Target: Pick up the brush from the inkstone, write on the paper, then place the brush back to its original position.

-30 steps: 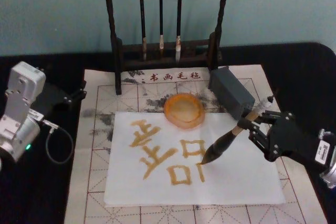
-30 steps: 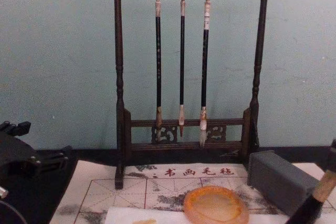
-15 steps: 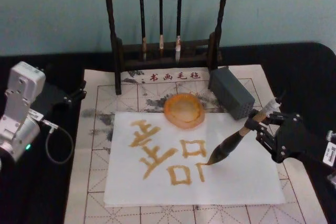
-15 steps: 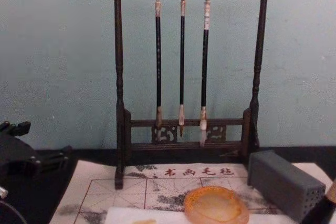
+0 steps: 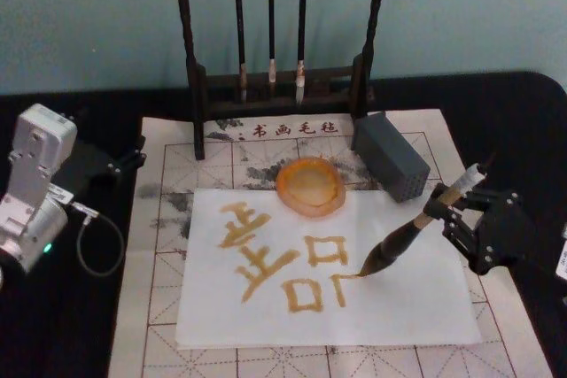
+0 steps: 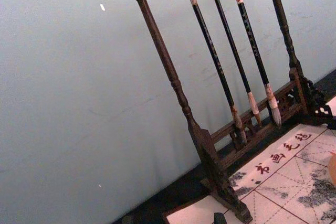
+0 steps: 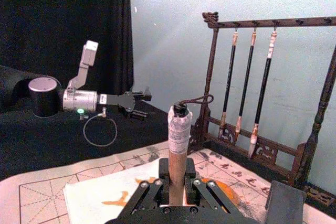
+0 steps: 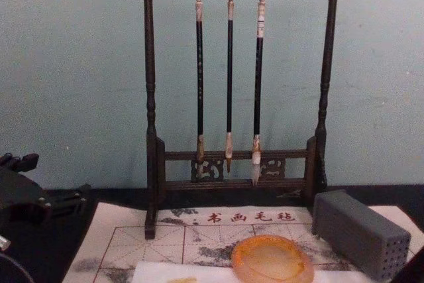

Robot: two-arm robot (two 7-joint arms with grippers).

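Note:
The brush [image 5: 409, 235] slants over the white paper [image 5: 407, 307], its dark tip touching the sheet just right of the yellow characters [image 5: 301, 263]. My right gripper [image 5: 454, 208] is shut on the tan upper handle below the white end cap. The right wrist view has the handle [image 7: 178, 145] standing up between the fingers [image 7: 149, 188]. The orange inkstone [image 5: 310, 185] [image 8: 271, 260] sits at the paper's far edge with yellowish ink in it. My left gripper [image 5: 127, 159] [image 7: 137, 99] is parked open off the left side of the mat.
A dark wooden rack [image 5: 275, 86] [image 8: 228, 84] with three thin hanging brushes stands at the back. A grey block with small holes [image 5: 390, 157] [image 8: 361, 233] lies right of the inkstone. A gridded felt mat [image 5: 159, 307] underlies the paper. A cable loop [image 5: 97, 245] lies near the left arm.
My right gripper has moved to the right with the brush, dragging the tip rightward off the last character. In the chest view the brush has slid out past the right edge. The left arm stayed still.

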